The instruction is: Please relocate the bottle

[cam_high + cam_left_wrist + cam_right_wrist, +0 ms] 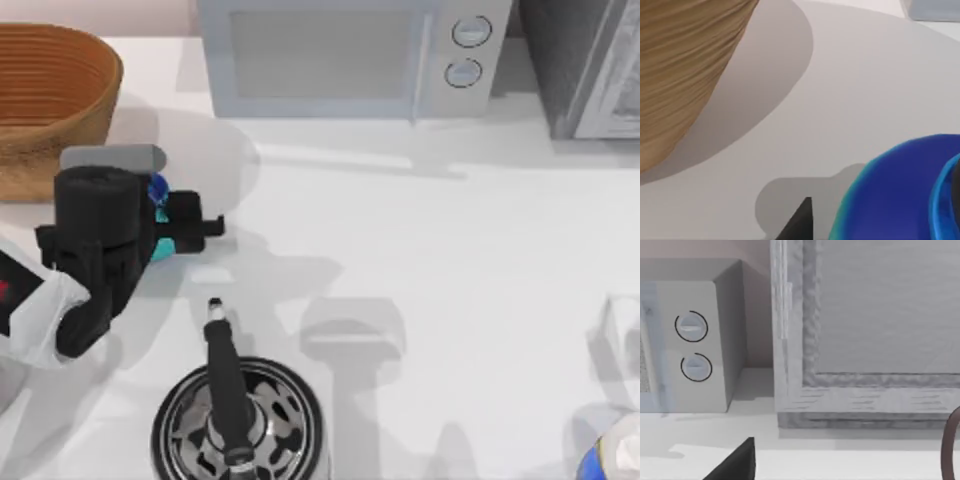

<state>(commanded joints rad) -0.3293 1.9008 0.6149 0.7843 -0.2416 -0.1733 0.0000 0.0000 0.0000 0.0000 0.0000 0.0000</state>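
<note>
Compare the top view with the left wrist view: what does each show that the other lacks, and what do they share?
Top view alone: the left gripper at the table's left, its arm covering most of the bottle; a microwave at the back; and a black-handled pan at the front edge.

Left wrist view alone: a close look at the bottle's dark blue shoulder with its turquoise edge, and a dark fingertip beside it.

Both: the bottle, the woven basket next to it, and the white table.

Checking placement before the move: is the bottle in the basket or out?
Out: the bottle sits at the left claw, beside the basket.
</note>
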